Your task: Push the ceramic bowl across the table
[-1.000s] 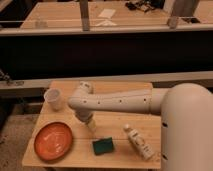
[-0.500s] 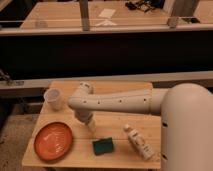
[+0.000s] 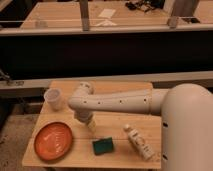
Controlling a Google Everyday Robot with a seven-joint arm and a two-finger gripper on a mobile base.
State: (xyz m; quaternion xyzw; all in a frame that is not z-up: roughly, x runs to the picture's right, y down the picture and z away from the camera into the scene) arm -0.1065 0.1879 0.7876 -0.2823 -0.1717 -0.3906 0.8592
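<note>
Below-left of gripper (image 3: 90,124): wide round orange-red ceramic bowl (image 3: 54,141) is sitting, not touching.
Gripper: hanging over light wooden plank table (image 3: 120,117), jaws standing wide, holding nothing.
Doing it well: prob. dropping gripper low at near rim, pushing thru bowl's centre, slow, w/o tipping.

Table (image 3: 117,127): light wooden planks, matt. Ceramic bowl (image 3: 53,141): orange-red, smooth, faintly glossy. Cup (image 3: 53,99): translucent white, probably plastic. Sponge (image 3: 103,146): green, matt, coarse-looking. Arm (image 3: 120,102): smooth white shell. Its pale gripper (image 3: 90,124), jaws apart, hangs over the tabletop beside the bowl.
</note>
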